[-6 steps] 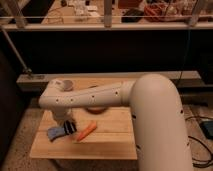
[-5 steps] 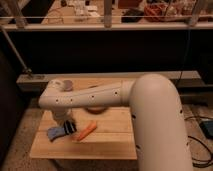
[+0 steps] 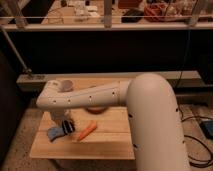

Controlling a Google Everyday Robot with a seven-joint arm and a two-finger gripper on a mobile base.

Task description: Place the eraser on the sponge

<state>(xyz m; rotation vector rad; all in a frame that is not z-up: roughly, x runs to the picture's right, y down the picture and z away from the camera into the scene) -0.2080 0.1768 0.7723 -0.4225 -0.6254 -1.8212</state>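
- The gripper (image 3: 66, 125) hangs from the wrist of the white arm (image 3: 85, 97), low over the wooden table (image 3: 110, 145), near its left edge and somewhat back from its front edge.
- The flat, soft blue sponge (image 3: 53, 133) lies on the table under and just left of the gripper, towards the front-left corner.
- The small blackish eraser (image 3: 69, 128) appears as a dark block at the gripper's lower end, at the right end of the sponge.
- Judged from this, the eraser is already at the sponge. If it is resting there, only letting go and lifting away would be left. If it is hanging just above, it has yet to be set down. The view does not settle which.
- Whether the gripper is spread or closed on the block cannot be told, because its dark tip and the dark eraser merge.
- The arm's wrist hides the back part of the sponge, so its full outline is not visible.
- An orange carrot (image 3: 86, 131) lies just right of the eraser, apart from the sponge.
- A round pale cup (image 3: 65, 85) stands near the back-left corner, half hidden behind the arm.
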